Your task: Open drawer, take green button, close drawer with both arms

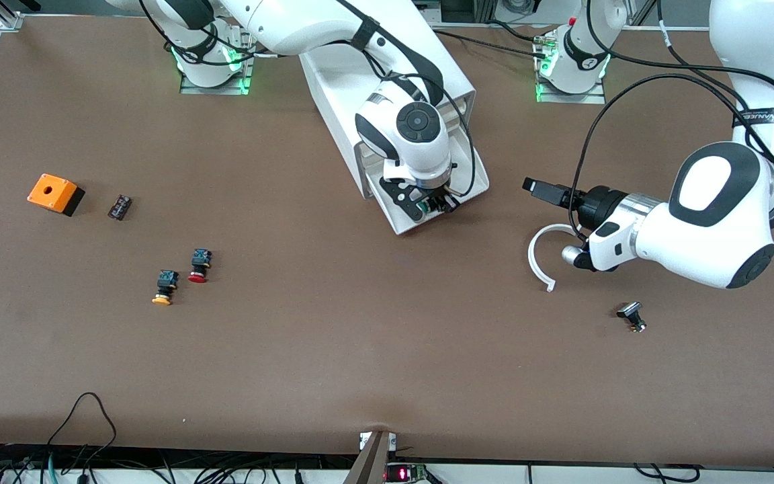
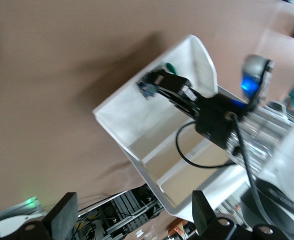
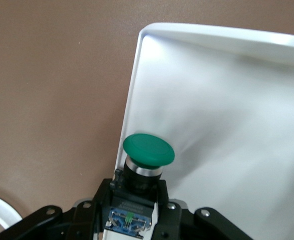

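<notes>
Black part (image 1: 631,316) lies nearest camera. Right gripper (image 1: 435,204), down in open drawer (image 1: 406,218), pinches green button (image 3: 148,150). Left gripper (image 2: 131,217) waits spread over table (image 1: 360,349) beside cabinet (image 1: 333,87).

My gripper (image 3: 131,212) held the button (image 3: 148,150): its green cap looked glossy plastic, its collar shiny metal. The drawer (image 3: 227,125) looked smooth white plastic, the table (image 1: 360,349) matt brown.
</notes>
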Robot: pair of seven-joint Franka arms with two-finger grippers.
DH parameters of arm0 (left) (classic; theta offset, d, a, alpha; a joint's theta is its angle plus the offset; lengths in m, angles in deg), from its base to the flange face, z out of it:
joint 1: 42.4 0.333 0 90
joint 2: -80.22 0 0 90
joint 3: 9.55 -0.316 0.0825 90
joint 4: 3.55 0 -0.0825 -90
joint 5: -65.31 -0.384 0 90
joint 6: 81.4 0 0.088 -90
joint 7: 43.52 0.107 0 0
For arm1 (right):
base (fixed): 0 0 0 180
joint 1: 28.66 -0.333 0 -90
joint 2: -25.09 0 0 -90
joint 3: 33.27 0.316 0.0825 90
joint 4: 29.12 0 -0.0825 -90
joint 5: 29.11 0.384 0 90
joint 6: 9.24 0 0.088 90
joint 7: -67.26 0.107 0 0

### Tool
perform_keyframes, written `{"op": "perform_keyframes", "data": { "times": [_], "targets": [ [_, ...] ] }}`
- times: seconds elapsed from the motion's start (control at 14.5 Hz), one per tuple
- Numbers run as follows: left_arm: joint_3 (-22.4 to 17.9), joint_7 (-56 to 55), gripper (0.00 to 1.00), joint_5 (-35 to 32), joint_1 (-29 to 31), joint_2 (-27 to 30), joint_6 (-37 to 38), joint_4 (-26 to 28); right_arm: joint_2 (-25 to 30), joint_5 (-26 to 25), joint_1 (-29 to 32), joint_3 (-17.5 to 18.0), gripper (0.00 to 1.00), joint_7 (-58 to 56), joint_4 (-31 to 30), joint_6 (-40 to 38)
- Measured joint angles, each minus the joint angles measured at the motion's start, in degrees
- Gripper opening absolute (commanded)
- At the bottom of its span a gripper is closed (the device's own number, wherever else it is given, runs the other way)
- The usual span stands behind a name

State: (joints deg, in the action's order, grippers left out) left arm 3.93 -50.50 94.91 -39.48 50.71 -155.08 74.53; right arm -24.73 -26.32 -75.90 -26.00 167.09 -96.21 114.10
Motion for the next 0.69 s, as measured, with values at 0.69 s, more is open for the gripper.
{"op": "perform_keyframes", "data": {
  "times": [0.69],
  "targets": [
    [0.44, -33.36, 1.0, -22.08, -14.51, -0.92, -17.7, 0.9, 4.57, 0.07, 11.56, -0.94, 0.0, -33.42, 6.27, -15.43]
  ]
}}
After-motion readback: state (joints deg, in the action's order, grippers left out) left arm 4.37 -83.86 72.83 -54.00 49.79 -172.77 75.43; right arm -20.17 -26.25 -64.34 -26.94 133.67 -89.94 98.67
